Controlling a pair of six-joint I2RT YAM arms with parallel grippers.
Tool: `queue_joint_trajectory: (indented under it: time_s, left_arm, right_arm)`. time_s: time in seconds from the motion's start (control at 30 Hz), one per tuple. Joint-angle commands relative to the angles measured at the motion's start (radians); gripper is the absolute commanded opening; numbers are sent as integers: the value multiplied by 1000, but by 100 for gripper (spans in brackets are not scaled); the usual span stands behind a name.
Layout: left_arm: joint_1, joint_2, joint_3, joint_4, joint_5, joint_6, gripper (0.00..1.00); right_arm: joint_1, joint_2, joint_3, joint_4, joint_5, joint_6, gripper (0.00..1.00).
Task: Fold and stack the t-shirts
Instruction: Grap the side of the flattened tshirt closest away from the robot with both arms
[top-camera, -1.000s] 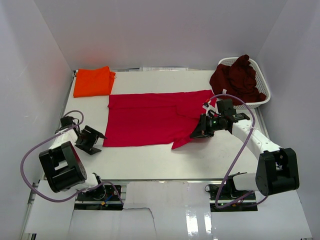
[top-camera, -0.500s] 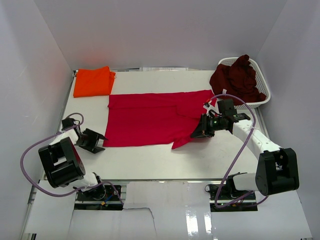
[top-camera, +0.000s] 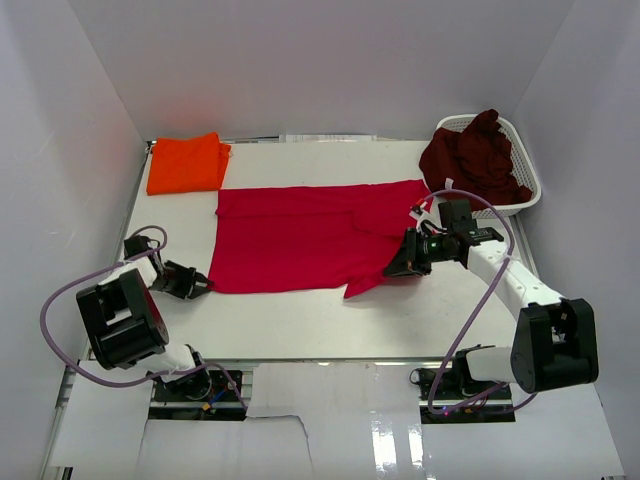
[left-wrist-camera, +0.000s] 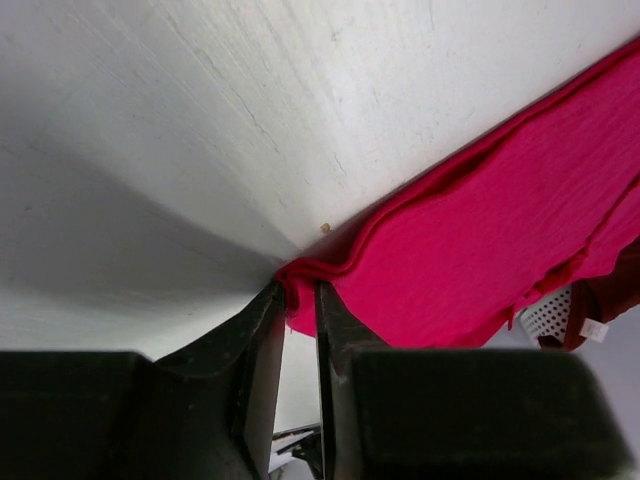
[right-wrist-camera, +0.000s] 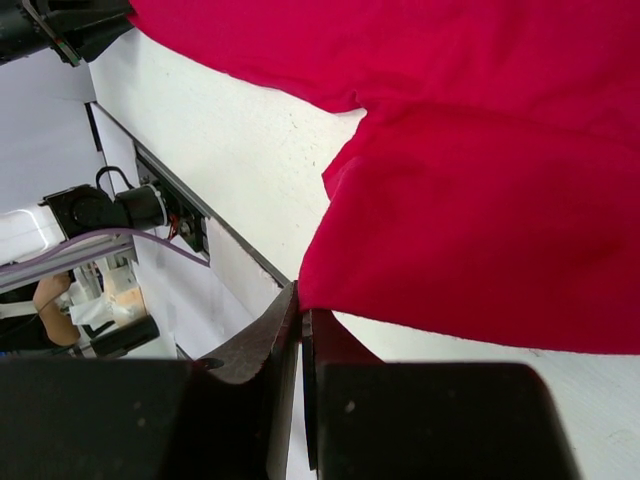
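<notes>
Now | left pincer (left-wrist-camera: 298, 330) nearly closed on red t-shirt (top-camera: 300, 238) corner | right pincer (right-wrist-camera: 300, 318) clamps hem

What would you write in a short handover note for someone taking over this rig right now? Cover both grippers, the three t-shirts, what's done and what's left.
Left gripper: fingers closing on the near-left corner of the red t-shirt; grip not confirmed.
Right gripper: shut on the red t-shirt's right-hand edge.
Red t-shirt lies partly folded mid-table.
Orange t-shirt: folded, far-left corner.
Maroon t-shirt: crumpled in the white basket, far right.
Done: orange folded.
Left: finish folding red, stack it, then fetch and fold maroon.
</notes>
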Motion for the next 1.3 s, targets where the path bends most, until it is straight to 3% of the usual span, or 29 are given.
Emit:
queue_joint_trajectory:
  time_s: [0.0, 0.1, 0.17, 0.37, 0.67, 1.27]
  left_arm:
    - [4, 31, -29, 56, -65, 10, 29]
    - [4, 43, -33, 67, -59, 15, 16]
    - [4, 51, -41, 79, -51, 13, 0]
    - [4, 25, -53, 86, -19, 13, 0]
    - [4, -127, 28, -54, -31, 30, 0]
    - [1, -87, 166, -71, 32, -8, 0]
  right_arm:
    - [-14, -40, 53, -33, -34, -9, 8]
    - [-20, -45, 80, -50, -34, -14, 8]
    - [-21, -47, 93, -64, -32, -20, 8]
    - [-34, -50, 125, -99, -35, -34, 8]
    - [-66, -19, 208, -138, -38, -54, 8]
    - [-121, 78, 297, -144, -21, -74, 8]
